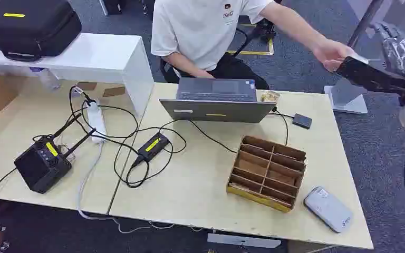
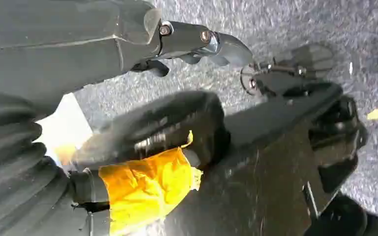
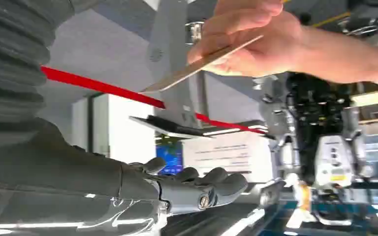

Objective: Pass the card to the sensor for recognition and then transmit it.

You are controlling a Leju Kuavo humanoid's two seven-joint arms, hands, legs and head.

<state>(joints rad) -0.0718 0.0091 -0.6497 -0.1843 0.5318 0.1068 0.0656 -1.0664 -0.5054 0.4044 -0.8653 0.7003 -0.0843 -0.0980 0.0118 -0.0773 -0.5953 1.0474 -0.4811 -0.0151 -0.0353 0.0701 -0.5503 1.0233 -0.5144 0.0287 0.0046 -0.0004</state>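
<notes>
A person's hand (image 3: 256, 44) holds the card (image 3: 202, 64) just beyond the right hand's (image 3: 187, 189) fingers (image 3: 216, 179), which lie apart and empty, seemingly awaiting the handover. The left hand (image 2: 142, 128) hangs toward the floor, its fingers' state unclear.

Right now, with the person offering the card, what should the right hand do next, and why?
Probably bring the right hand to the card and close its fingers on it: a person's hand holds the card apart from those open, empty fingers.
</notes>
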